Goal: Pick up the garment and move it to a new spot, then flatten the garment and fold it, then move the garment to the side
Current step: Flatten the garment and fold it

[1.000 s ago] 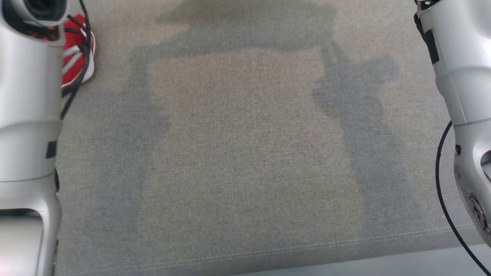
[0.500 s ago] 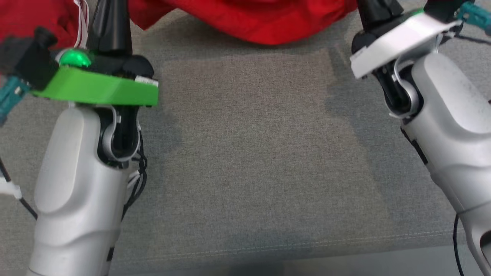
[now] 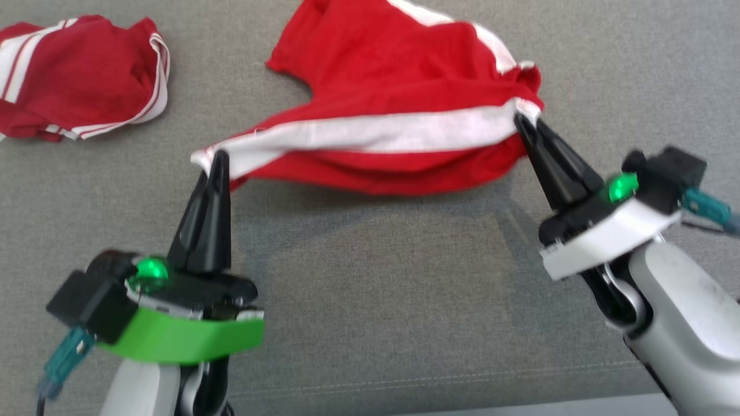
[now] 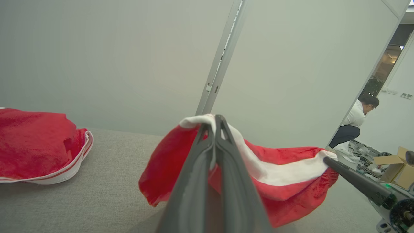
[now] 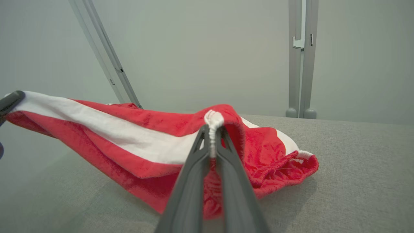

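A red garment with a broad white band is stretched between both grippers over the grey fabric surface. My left gripper is shut on the band's left end; its own view has the white cloth pinched at the fingertips. My right gripper is shut on the band's right end, where a bunched white edge sits between the fingers. The held edge hangs lifted, while the garment's far part rests on the surface.
A second red garment with white stripes lies crumpled at the far left, also in the left wrist view. Pale wall panels stand behind the surface. A person crouches in the background beyond a gap, near a cardboard box.
The head view has gone from bare surface to both grippers and the garment. The arms are now lower, holding the white band taut between them.
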`<state>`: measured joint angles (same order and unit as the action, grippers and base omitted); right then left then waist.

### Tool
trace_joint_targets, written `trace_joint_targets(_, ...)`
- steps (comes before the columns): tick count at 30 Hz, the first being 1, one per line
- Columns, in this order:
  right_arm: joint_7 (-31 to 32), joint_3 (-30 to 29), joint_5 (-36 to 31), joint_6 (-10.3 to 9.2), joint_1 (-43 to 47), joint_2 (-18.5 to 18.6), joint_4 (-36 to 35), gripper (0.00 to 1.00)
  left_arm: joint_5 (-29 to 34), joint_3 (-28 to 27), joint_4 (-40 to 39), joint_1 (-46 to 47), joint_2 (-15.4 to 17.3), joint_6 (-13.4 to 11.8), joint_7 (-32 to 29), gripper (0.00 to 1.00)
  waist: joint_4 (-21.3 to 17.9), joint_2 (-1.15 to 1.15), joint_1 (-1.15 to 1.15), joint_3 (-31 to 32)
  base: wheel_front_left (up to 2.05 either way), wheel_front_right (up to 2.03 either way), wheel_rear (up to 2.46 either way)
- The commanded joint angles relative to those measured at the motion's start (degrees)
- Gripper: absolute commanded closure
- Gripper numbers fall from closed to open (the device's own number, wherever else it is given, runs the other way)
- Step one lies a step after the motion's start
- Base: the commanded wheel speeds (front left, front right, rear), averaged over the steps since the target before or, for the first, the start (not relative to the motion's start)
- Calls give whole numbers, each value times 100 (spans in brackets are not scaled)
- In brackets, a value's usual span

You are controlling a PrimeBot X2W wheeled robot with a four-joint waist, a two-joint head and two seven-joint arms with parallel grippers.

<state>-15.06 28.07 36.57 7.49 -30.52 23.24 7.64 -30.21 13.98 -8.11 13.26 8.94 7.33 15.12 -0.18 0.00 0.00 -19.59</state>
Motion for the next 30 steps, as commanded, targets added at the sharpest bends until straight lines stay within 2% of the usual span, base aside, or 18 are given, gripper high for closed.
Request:
trace_joint_targets(1, -17, -65, -53, 0, 230, 62, -75, 100, 65, -39, -108, -218, -6, 18, 2, 100, 64, 0, 0, 289, 0, 0, 0)
trace_joint_targets(13, -17, -679, -47, 0, 2831, 142, -1303, 100, 610, -328, -1380, -2555, -308, 15, 2, 100, 46, 0, 0, 1120, 0, 0, 0)
trace_joint_targets(17, -18, -770, -34, -1, 3364, 182, -1467, 100, 659, -468, -1620, -2921, -332, 14, 2, 100, -84, 0, 0, 1159, 0, 0, 0)
trace_joint_targets(22, -18, -758, 69, -1, 3518, 87, -1520, 100, 595, -384, -1521, -2984, -195, 14, 2, 100, -255, 0, 0, 1126, 0, 0, 0)
trace_joint_targets(30, -18, -360, 181, 0, 3120, -116, -1136, 100, 405, -113, -707, -2109, 187, 14, 3, 100, -354, 0, 0, 1142, 0, 0, 0)
